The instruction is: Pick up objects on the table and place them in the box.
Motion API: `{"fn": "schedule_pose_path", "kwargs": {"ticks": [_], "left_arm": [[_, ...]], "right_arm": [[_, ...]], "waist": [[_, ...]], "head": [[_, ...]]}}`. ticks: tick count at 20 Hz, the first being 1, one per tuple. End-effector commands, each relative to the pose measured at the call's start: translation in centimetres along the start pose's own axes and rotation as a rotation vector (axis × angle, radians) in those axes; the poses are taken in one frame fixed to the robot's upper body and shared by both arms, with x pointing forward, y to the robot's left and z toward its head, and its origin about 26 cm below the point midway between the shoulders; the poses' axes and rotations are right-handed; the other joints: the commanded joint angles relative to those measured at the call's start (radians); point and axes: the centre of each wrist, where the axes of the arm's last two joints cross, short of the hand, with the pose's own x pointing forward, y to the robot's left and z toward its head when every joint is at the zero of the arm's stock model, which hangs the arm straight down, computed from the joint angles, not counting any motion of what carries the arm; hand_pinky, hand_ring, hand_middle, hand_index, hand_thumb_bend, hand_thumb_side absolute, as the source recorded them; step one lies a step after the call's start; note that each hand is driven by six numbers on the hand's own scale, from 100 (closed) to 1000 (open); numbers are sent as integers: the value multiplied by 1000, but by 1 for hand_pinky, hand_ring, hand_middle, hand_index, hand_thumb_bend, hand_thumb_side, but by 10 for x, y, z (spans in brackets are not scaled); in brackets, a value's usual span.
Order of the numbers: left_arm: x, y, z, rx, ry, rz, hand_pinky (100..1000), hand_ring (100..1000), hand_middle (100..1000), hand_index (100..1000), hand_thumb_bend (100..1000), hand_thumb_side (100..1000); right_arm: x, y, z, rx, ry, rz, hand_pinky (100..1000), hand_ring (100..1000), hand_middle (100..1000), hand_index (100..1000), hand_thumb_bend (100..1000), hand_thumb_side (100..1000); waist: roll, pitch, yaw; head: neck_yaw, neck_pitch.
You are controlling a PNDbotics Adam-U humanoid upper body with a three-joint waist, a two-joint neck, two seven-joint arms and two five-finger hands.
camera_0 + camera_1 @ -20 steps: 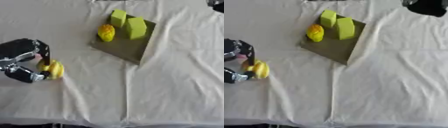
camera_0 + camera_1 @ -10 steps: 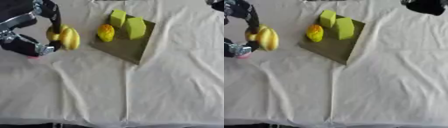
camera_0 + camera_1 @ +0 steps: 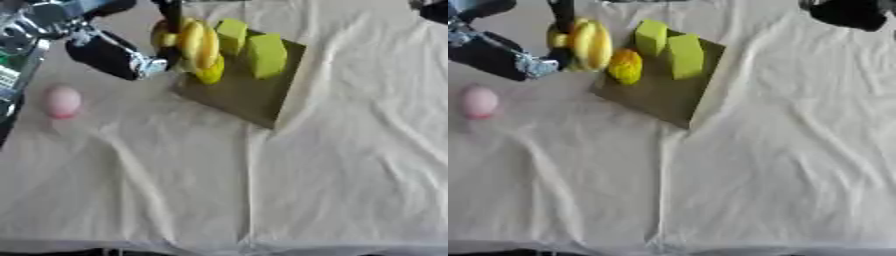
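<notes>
A rounded, lobed yellow object [image 3: 197,42] hangs over the left edge of the flat brown box [image 3: 245,95], with my left hand [image 3: 109,52] shut on it from the left. On the box lie two green blocks [image 3: 232,35] [image 3: 267,55] and a yellow-orange fruit [image 3: 626,66], which the lobed object partly hides in the left eye view. A pink rounded object [image 3: 63,101] lies on the cloth at the far left. My right hand [image 3: 850,12] shows as a dark shape in the top right corner.
A cream cloth [image 3: 262,190] with creases covers the table. A dark edge with some green [image 3: 7,85] runs along the far left border.
My left hand has lifted the lobed yellow object off the cloth at the left and carried it up and right to the box's edge. The pink object now lies uncovered.
</notes>
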Motion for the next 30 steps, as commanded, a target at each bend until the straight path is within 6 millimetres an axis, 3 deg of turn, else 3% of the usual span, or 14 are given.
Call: {"fn": "schedule_pose_path", "kwargs": {"ticks": [1, 8, 15, 18, 22, 25, 27, 30], "left_arm": [[1, -4, -24, 19, -18, 4, 692, 605, 549, 506, 100, 100], [-12, -47, -67, 18, 59, 16, 694, 606, 550, 512, 100, 100], [-26, -87, -76, -21, 113, 34, 701, 610, 560, 532, 100, 100], [-28, -94, -77, -42, 117, 29, 715, 618, 573, 553, 177, 100], [-29, -98, -76, -63, 125, 15, 760, 670, 631, 640, 299, 100], [-30, -97, -75, -78, 137, -18, 807, 766, 748, 811, 412, 100], [-30, -94, -74, -90, 145, -42, 837, 805, 788, 889, 445, 100], [-29, -87, -71, -84, 153, -62, 844, 814, 800, 918, 452, 100]], "right_arm": [[3, -9, -4, -17, -19, 6, 954, 974, 817, 872, 100, 220], [5, -7, -8, -19, -35, -19, 956, 974, 817, 873, 100, 235], [4, -5, -7, -21, -26, -30, 960, 976, 817, 873, 100, 264], [3, -5, -7, -23, -22, -33, 961, 976, 818, 873, 100, 275], [2, -4, -6, -24, -16, -38, 962, 977, 818, 873, 100, 290], [0, -3, -5, -20, -10, -41, 963, 977, 817, 871, 100, 297], [-1, -3, -4, -20, -5, -43, 964, 977, 817, 872, 100, 302], [-2, -2, -3, -20, 3, -44, 965, 978, 817, 872, 100, 305]], "waist": [[4, -165, -5], [-5, -159, -18], [-4, -154, -20], [-5, -153, -20], [-4, -154, -19], [-4, -154, -18], [-4, -155, -17], [-4, -156, -15]], "head": [[9, 4], [22, 4], [22, 4], [23, 4], [21, 4], [19, 4], [19, 4], [17, 4]]}}
